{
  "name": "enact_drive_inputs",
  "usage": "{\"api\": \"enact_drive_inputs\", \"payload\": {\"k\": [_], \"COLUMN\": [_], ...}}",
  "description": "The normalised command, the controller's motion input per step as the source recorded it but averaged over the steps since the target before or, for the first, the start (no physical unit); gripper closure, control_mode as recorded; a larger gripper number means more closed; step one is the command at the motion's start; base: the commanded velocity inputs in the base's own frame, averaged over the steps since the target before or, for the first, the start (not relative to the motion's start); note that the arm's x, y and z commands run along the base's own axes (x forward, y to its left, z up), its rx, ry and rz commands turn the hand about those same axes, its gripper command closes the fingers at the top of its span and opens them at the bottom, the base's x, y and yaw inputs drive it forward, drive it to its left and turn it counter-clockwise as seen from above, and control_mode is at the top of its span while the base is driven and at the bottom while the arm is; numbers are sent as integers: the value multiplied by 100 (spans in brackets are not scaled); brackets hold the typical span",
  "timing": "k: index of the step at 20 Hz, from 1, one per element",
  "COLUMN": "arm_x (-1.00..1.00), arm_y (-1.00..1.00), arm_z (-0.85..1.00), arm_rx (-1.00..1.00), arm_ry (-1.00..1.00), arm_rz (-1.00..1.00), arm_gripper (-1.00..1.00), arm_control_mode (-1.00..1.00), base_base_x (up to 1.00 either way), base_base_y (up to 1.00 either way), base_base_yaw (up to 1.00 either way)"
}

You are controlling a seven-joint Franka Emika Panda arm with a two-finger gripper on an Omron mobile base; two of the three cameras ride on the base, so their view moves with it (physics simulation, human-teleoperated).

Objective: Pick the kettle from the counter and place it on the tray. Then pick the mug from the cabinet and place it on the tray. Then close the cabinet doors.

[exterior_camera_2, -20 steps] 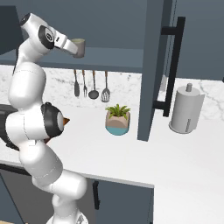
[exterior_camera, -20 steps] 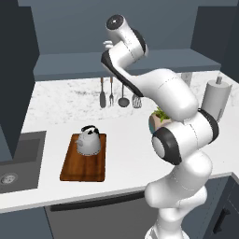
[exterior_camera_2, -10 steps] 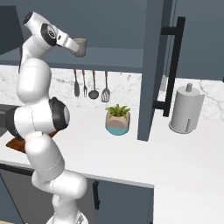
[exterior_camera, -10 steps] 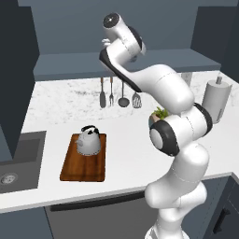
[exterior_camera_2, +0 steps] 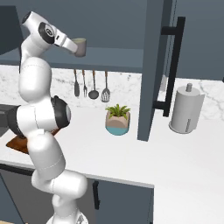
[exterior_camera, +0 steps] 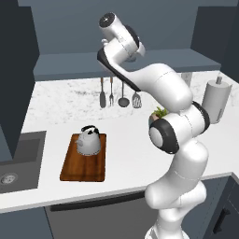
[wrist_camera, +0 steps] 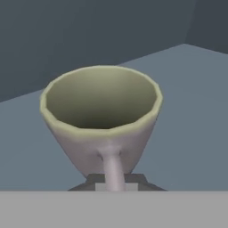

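The gripper (wrist_camera: 115,181) was clamped on the handle of the beige mug (wrist_camera: 101,116), which sat mid-frame in the hand view and at upper left of the right base view, above the cabinet shelf (exterior_camera_2: 118,59). The kettle (exterior_camera: 88,140) stood on the wooden tray (exterior_camera: 84,158) at lower left of the left base view.

White arm raised high at left, tool (exterior_camera_2: 75,46) at the beige mug (exterior_camera_2: 80,47) before the dark cabinet (exterior_camera_2: 109,26), open cabinet door (exterior_camera_2: 154,65) with black handle, plant pot (exterior_camera_2: 117,121), paper towel roll (exterior_camera_2: 186,109) and hanging utensils (exterior_camera_2: 91,85) over the marble tabletop (exterior_camera_2: 175,166).
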Motion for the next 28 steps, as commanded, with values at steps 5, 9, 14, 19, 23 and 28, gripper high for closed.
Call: {"api": "enact_drive_inputs", "payload": {"k": [5, 9, 14, 19, 23, 28], "arm_x": [-16, -71, -96, -100, -100, -100], "arm_y": [0, -2, -10, -6, 0, 0], "arm_z": [-7, 0, 0, 0, -5, -10], "arm_rx": [0, 0, 0, 0, 0, 0], "arm_ry": [-6, -7, -7, -3, 0, 0], "arm_rz": [-2, 0, 8, 26, 51, 65], "arm_gripper": [100, 100, 100, 100, 100, 100], "arm_control_mode": [-100, -100, -100, -100, -100, -100], "base_base_x": [0, 0, 0, 0, 0, 0], "base_base_y": [0, 0, 0, 0, 0, 0], "base_base_yaw": [0, 0, 0, 0, 0, 0]}}
